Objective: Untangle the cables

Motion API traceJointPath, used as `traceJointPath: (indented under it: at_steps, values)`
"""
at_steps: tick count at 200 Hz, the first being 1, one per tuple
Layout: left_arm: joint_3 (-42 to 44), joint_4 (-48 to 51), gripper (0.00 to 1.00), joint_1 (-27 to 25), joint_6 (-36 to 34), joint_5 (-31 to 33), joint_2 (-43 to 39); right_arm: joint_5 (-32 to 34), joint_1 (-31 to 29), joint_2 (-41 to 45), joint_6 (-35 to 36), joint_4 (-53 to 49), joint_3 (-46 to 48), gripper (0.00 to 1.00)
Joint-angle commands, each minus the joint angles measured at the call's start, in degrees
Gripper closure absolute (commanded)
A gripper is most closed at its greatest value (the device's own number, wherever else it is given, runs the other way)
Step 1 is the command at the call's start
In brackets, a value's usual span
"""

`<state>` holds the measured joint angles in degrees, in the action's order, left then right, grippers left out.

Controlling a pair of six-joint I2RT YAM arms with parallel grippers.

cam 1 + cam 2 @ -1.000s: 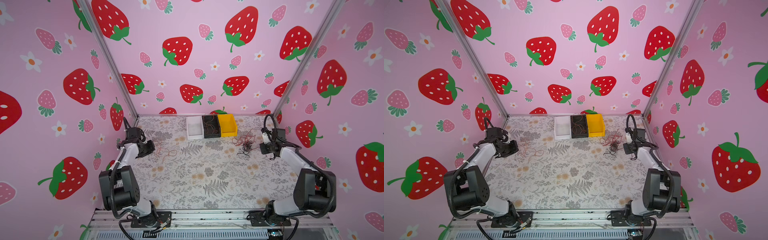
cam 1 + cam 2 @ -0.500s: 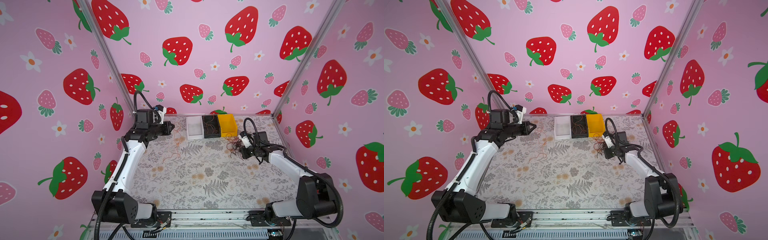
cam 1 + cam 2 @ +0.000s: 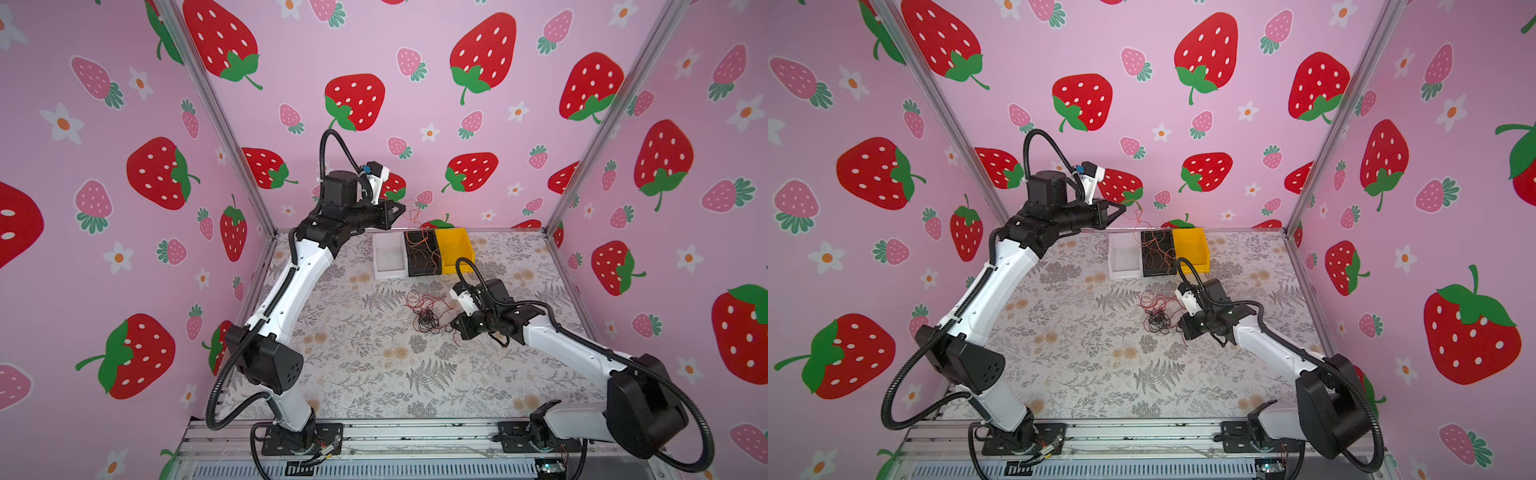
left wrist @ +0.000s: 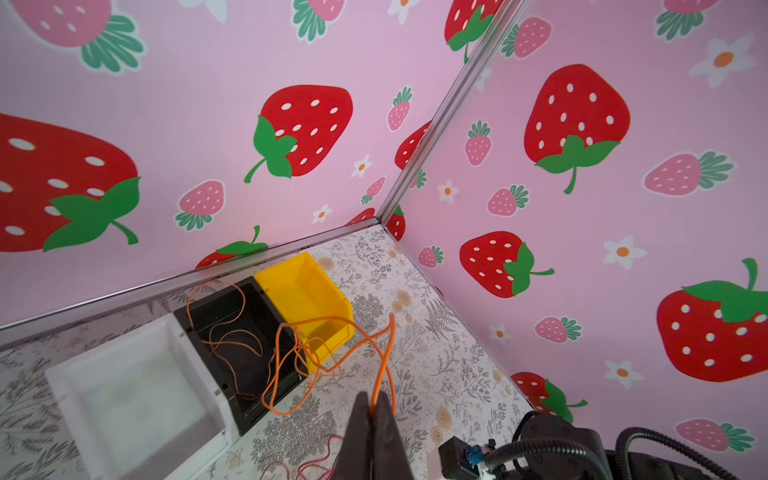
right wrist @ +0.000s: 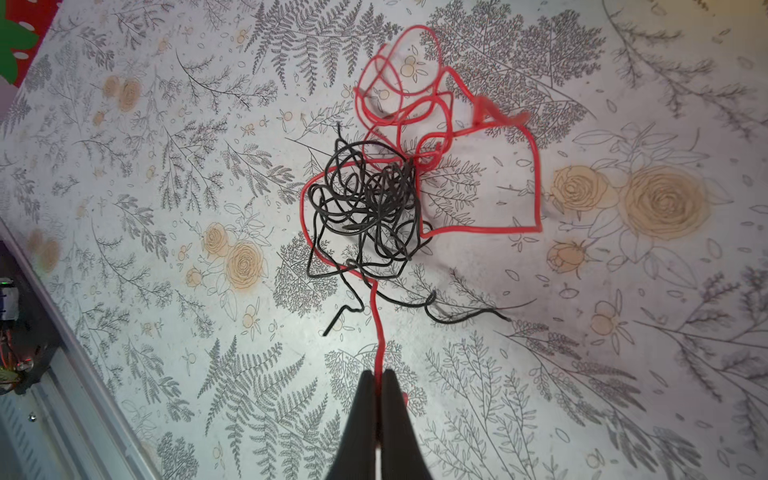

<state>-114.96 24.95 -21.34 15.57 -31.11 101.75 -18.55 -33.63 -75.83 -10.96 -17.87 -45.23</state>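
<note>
My left gripper [image 3: 402, 208] [image 3: 1124, 206] is raised above the back of the table, shut on an orange cable [image 4: 390, 345]. The orange cable's loops hang down over the black bin [image 4: 224, 307]. In the left wrist view the gripper [image 4: 376, 400] has its jaws pressed together on the strand. A tangle of red and black cables [image 3: 426, 313] [image 3: 1156, 316] lies mid-table. My right gripper [image 3: 454, 325] [image 3: 1183, 328] sits low beside the tangle, shut on a red cable [image 5: 377, 332] that leads into the black knot [image 5: 365, 203]. In the right wrist view that gripper [image 5: 377, 376] pinches the red strand.
Three bins stand in a row at the back wall: white [image 3: 388, 257], black [image 3: 422, 266] with orange wires in it, yellow [image 3: 455, 249]. Pink strawberry walls close the left, back and right. A metal rail [image 3: 415, 432] runs along the front edge.
My left arm rose from the table's left side and swung right to the bins, carrying the orange cable. The right gripper moved in from the right wall, and the tangle now lies further towards the centre.
</note>
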Motion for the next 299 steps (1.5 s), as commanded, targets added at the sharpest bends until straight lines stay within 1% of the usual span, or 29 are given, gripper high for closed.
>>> traceJointPath:
  at_steps: [1,43,69,102,120,150,165,215,253,299]
  values:
    - [-6.7,-1.81,1.0,-1.69,0.34,-0.21,3.7,0.72,-0.3,1.46,-2.69,0.4,1.28,1.0]
    - [-12.76,-2.64,1.0,-3.0,-1.13,2.42,10.54,0.52,-0.27,1.83,-1.75,0.5,2.12,1.0]
    - [-19.01,-1.48,1.0,-3.0,-1.59,3.87,13.93,0.26,-0.25,1.31,-1.37,0.77,2.25,1.0]
    - [-20.81,-2.53,1.0,-3.0,-3.02,6.09,15.48,-0.88,-0.3,-0.12,-1.26,1.86,2.52,1.0]
    - [-21.64,-4.24,1.0,-2.79,-3.74,5.79,17.12,-1.51,-0.28,-1.17,-1.19,2.35,2.33,1.0]
    - [-22.74,-8.5,1.0,-1.78,-1.83,5.09,20.06,-2.15,-0.3,-3.03,-0.56,2.37,1.33,1.0]
    - [-22.94,-9.54,1.0,-1.77,-2.23,5.2,21.08,-2.27,-0.24,-3.57,0.06,2.29,1.04,1.0]
    - [-20.1,-8.16,1.0,-1.77,-4.47,7.39,22.29,-2.38,-0.29,-4.92,1.02,2.3,1.02,1.0]
    - [-19.78,-7.3,1.0,-1.77,-5.95,9.95,22.37,-2.55,-0.14,-5.81,1.78,1.96,0.67,1.0]
    - [-18.55,-6.97,1.0,-1.77,-6.26,10.28,22.77,-2.07,0.01,-5.82,1.94,2.1,0.94,1.0]
